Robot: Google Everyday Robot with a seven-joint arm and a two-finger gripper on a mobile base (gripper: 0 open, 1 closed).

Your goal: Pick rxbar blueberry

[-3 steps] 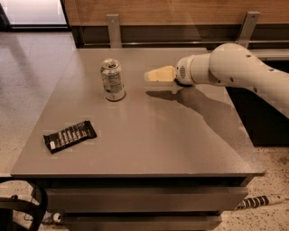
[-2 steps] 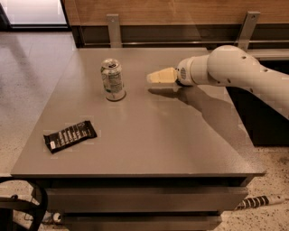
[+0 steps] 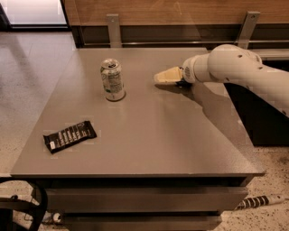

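You can pick out the rxbar blueberry for certain. It is the black bar on the desk (image 3: 153,135), well away from the pincer (image 3: 162,76). It is plain enough for you to tell wrapper from shadow.

The pincer sits low over the desk, around 1 o'clock on the top as you look at it. Its cream tip points toward 9 o'clock, and you cannot tell whether it is released or clenched. Behind it the white arm (image 3: 235,67) comes in from 3 o'clock, and its rounded joint hangs over the desk's right edge. The arm throws a broad shadow across the surface toward 5 o'clock.

At 9 o'clock from the pincer, well apart from it, a pale drink can (image 3: 112,80) stands upright, with its opened top showing. Further out, near the desk's 8 o'clock corner, the black bar with white block lettering (image 3: 69,136) lies flat. It is angled so its right end sits a little farther from you than its left.

The desk top is plain grey-brown. Beyond its 12 o'clock edge runs a wooden wall panel (image 3: 180,11) with two metal posts. Speckled floor (image 3: 27,90) lies to the 9 o'clock side. A black curved part (image 3: 38,203) shows at 7 o'clock below the desk, and a striped hose (image 3: 257,201) lies on the floor at 5 o'clock.
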